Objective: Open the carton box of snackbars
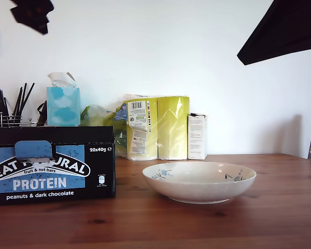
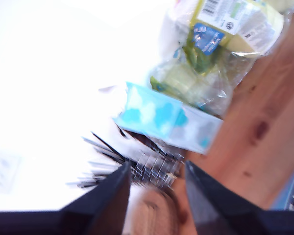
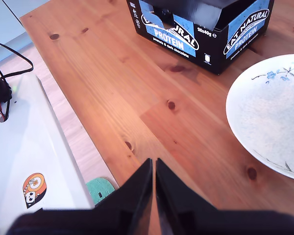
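The carton box of snackbars stands on the wooden table at the exterior view's left. It is black with a blue front panel, and a blue tab sits at its top front edge. In the second wrist view the box lies far ahead; its top looks dark. My second gripper is shut on nothing, high above bare table. My first gripper is open and empty, and its blurred view faces the clutter behind the box. Black arm parts hang at the exterior view's top corners.
A white floral bowl sits beside the box. Behind are a light-blue tissue box, a wire utensil holder, yellow-green packs and a small white carton. A white surface with cables borders the table.
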